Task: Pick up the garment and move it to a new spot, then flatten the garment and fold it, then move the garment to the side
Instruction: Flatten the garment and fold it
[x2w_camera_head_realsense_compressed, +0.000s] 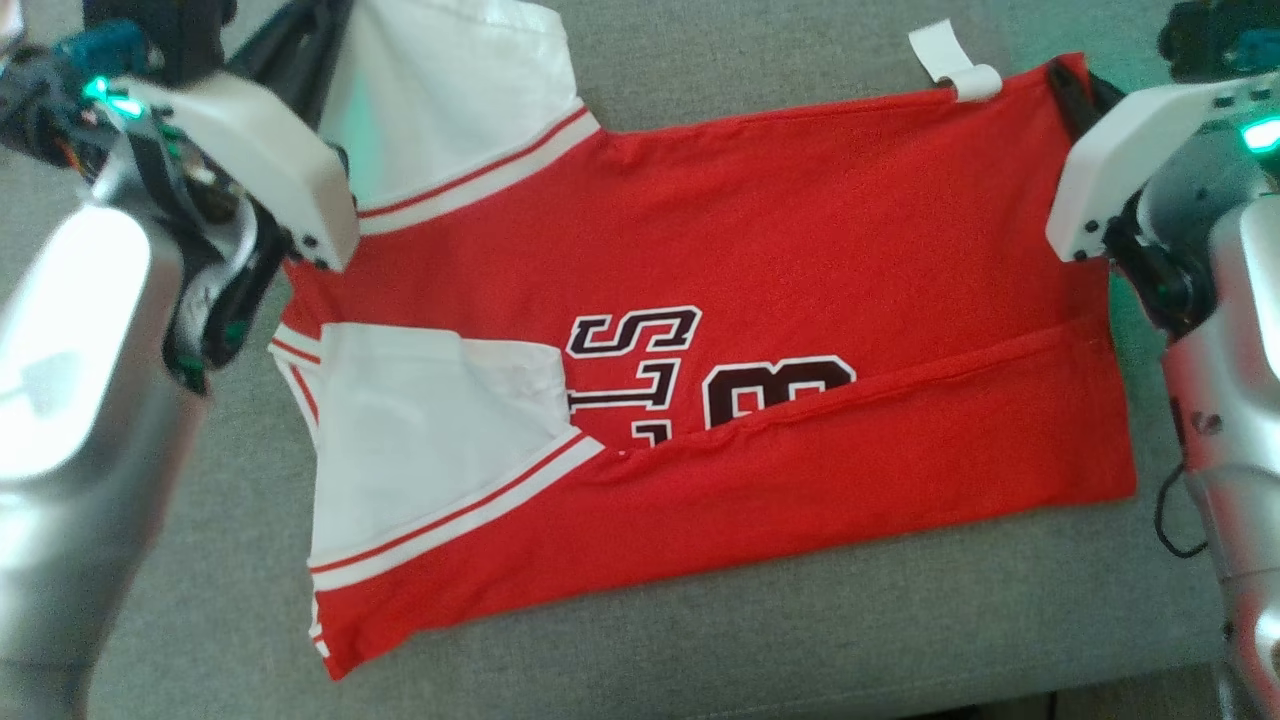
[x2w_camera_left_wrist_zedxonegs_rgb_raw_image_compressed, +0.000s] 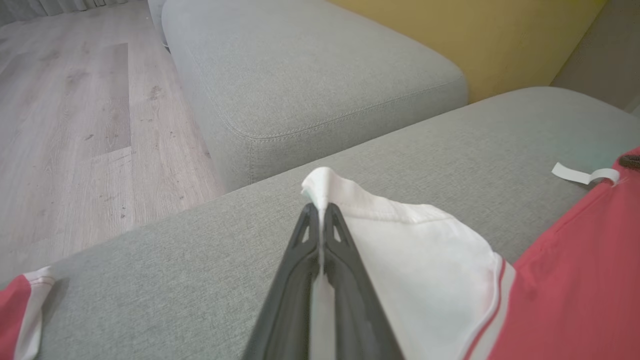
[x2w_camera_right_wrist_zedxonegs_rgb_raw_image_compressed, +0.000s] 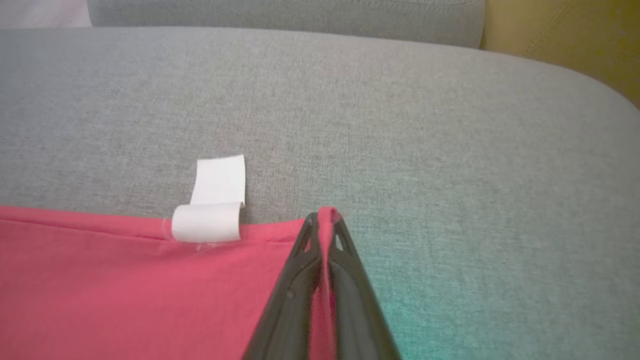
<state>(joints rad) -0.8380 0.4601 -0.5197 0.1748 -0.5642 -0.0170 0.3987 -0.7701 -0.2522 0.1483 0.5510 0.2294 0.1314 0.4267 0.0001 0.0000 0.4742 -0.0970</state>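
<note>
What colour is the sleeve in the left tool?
White sleeve with red-striped trim; best in left wrist view.

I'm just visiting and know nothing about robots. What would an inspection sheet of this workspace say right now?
Surface: grey sofa cushion.
Job's things: red-and-white jersey lying flat, near edge folded over; white tag at its far edge.
Clutter: another red-and-white cloth at the left.
Pincers: left pincer shut on the white sleeve; right pincer shut on a red corner.
Cables: dark cable looping beside the right arm.
Surroundings: wooden floor, yellow wall.
</note>
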